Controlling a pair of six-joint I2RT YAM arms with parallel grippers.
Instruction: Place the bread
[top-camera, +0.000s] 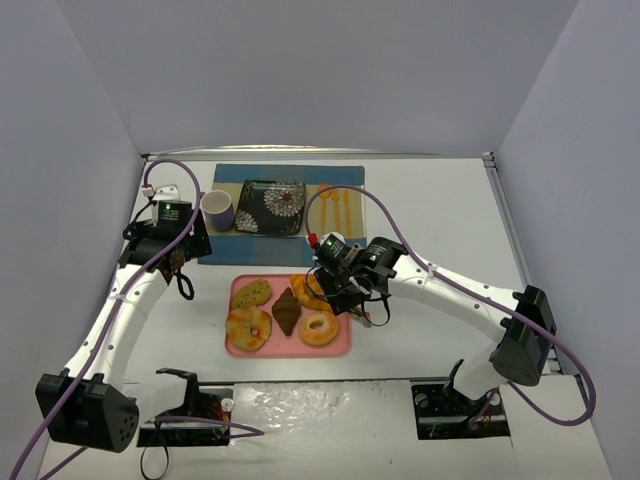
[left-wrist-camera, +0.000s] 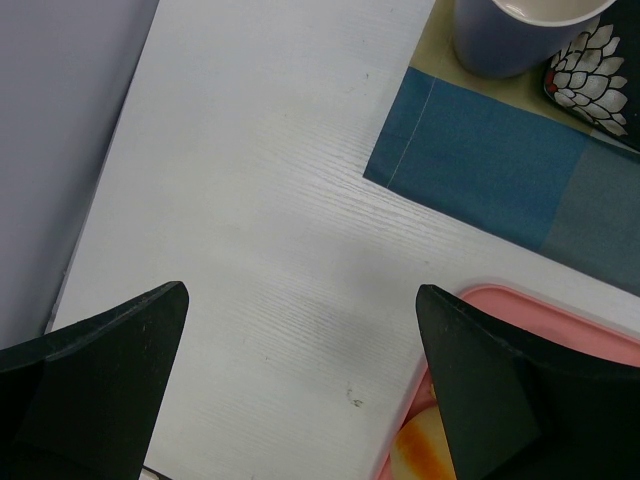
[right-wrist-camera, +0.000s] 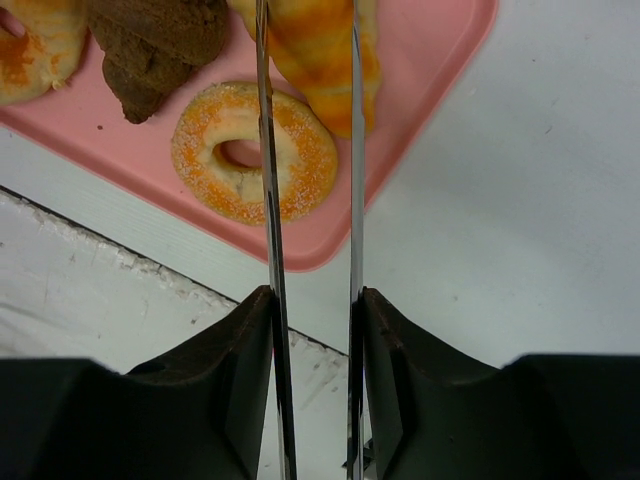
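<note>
The bread (right-wrist-camera: 318, 60), a golden-orange ridged croissant, lies on the right part of the pink tray (right-wrist-camera: 425, 70). In the top view the bread (top-camera: 304, 290) is half hidden under my right gripper (top-camera: 343, 296). My right gripper (right-wrist-camera: 312, 300) is shut on a pair of thin metal tongs (right-wrist-camera: 268, 150), and the two blades run forward along both sides of the croissant. I cannot tell if the blades touch it. My left gripper (left-wrist-camera: 302, 295) is open over bare table, just left of the tray's corner (left-wrist-camera: 500, 300).
The tray (top-camera: 340, 346) also carries a dark chocolate pastry (top-camera: 287, 311), a sugared ring donut (top-camera: 318, 328), another donut (top-camera: 248, 327) and a greenish pastry (top-camera: 251, 293). Behind it a blue placemat (top-camera: 225, 250) bears a dark patterned plate (top-camera: 272, 207), a cup (top-camera: 218, 210) and yellow cutlery (top-camera: 338, 207).
</note>
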